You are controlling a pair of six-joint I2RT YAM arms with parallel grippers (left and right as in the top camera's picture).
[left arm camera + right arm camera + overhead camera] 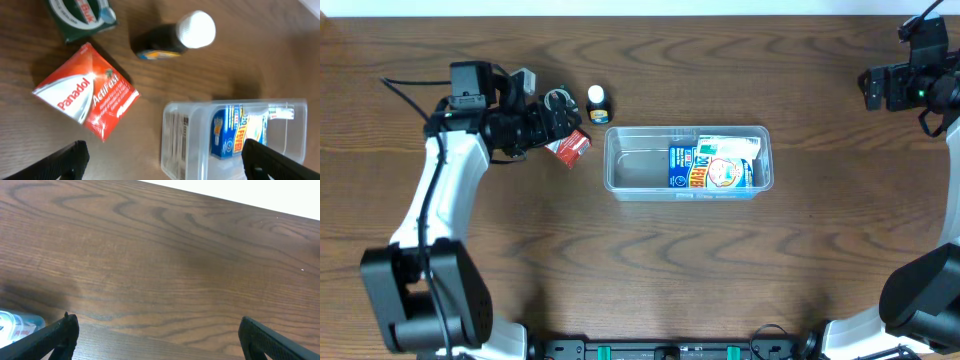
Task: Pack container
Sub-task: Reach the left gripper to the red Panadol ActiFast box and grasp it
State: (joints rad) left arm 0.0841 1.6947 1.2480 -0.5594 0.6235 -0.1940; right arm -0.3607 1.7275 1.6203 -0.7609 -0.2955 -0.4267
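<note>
The left gripper (560,125) hovers over a cluster of loose items at the back left of the table (640,290), its jaws wide apart. In its wrist view the fingers (65,160) frame the scene from above, which suits a pick from the pile. A red box (87,97) lies flat and skewed almost under the gripper, with a green box (82,15) just beyond it and a small dark bottle (175,37) with a white cap near both. The red box looks like the likeliest next pick, being nearest the open jaws.

The container (640,175) sits at the table's centre, just right of the pile, so carries are short. A blue packet (705,165) already lies in its right half; the left half is bare.

The right gripper (875,88) is parked at the far back right, well apart from everything, jaws apart over bare wood, probably keeping out of the way.
</note>
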